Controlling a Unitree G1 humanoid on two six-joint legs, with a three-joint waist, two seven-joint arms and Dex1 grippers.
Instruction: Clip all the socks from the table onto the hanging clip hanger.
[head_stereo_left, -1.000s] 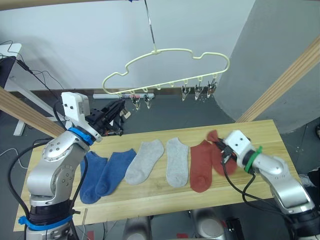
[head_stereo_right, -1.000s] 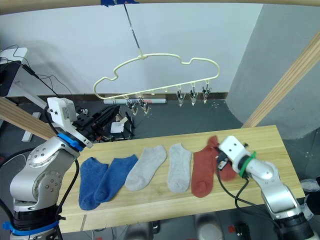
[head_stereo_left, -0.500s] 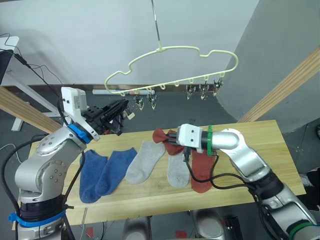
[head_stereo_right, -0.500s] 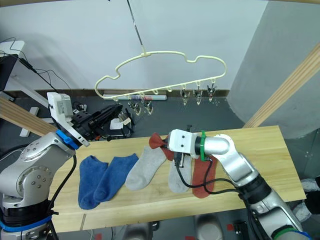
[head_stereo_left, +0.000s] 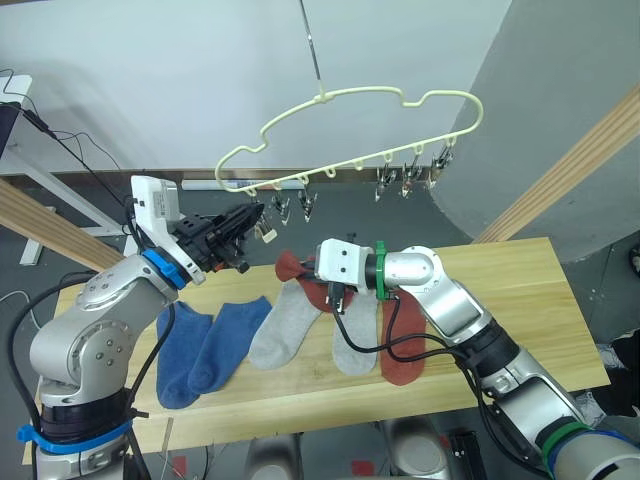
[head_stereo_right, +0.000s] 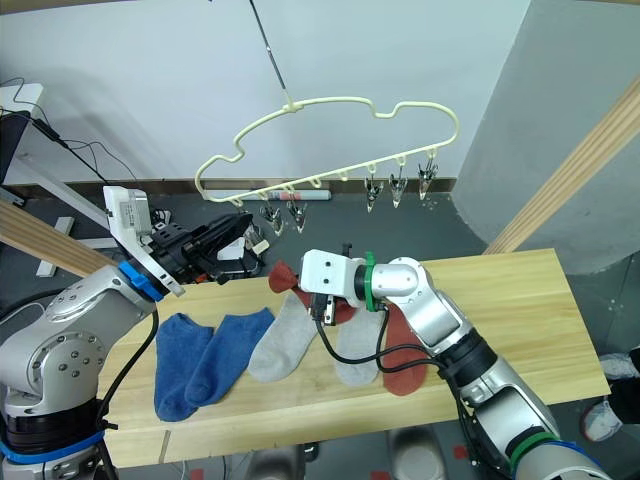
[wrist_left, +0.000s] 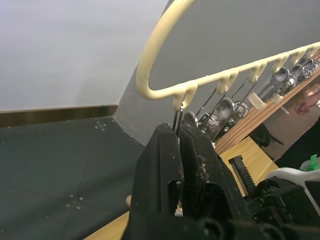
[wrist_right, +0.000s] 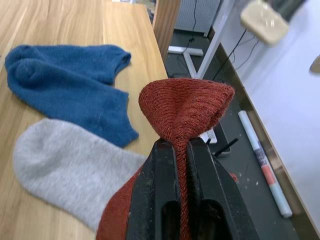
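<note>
In the left eye view, the bench (head_stereo_left: 560, 300) of pale wood is seen with socks lying in a row on it: two blue socks (head_stereo_left: 208, 340) at the left, two light grey socks (head_stereo_left: 310, 320) in the middle, and one rust-red sock (head_stereo_left: 404, 345) flat at the right of the row. A second rust-red sock (head_stereo_left: 295, 270) is lifted above the grey ones, held at the right gripper (head_stereo_left: 318, 272), whose jaws are clenched on it. The clip hanger (head_stereo_left: 350, 135) is hung above the far edge of the bench, tilted, with its row of metal clips (head_stereo_left: 405, 180) below the wire. The left gripper (head_stereo_left: 250, 215) is raised just under the left end of the hanger, near the clips there.

In the right eye view, the same arrangement is shown; the lifted sock is located between the two grippers.

In the left wrist view, the jaws of the left gripper are seen pressed together, just below the hanger's wire, at the thin stem of a clip (wrist_left: 176, 120). It cannot be told whether the stem is gripped.

In the right wrist view, the red sock is pinched between the black fingers (wrist_right: 155, 200), and its bunched end stands above them. The blue socks and one grey sock lie on the bench behind.
</note>
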